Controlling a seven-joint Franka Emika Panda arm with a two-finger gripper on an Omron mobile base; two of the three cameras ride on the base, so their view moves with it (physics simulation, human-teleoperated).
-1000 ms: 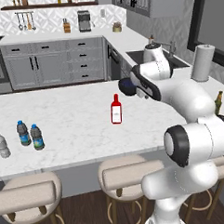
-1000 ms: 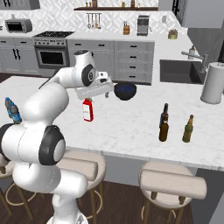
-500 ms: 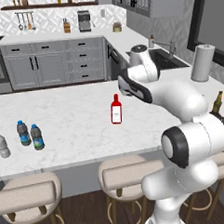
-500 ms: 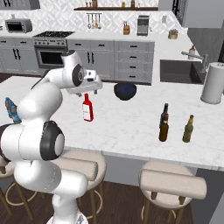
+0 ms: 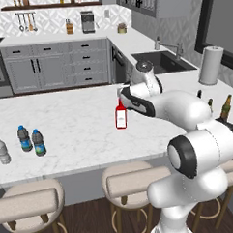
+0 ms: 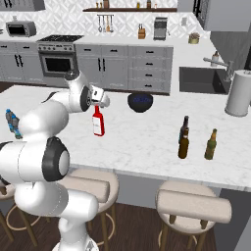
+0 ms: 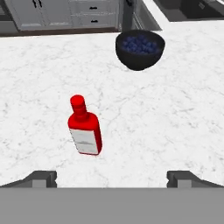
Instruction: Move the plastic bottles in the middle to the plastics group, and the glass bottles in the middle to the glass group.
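Now the end effector nearer the upright red bottle than before — fingers spread wide, empty

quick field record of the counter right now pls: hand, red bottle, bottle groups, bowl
hand: open, above the counter, holding nothing
red bottle: upright mid-counter, white label, red cap, apart from the fingertips
plastic bottles: three small bottles upright near the counter's left end in the left base view
glass bottles: three slim long-necked bottles upright toward the right of the right base view
bowl: dark bowl with blue contents, beyond the red bottle in the hand view
counter: white marble
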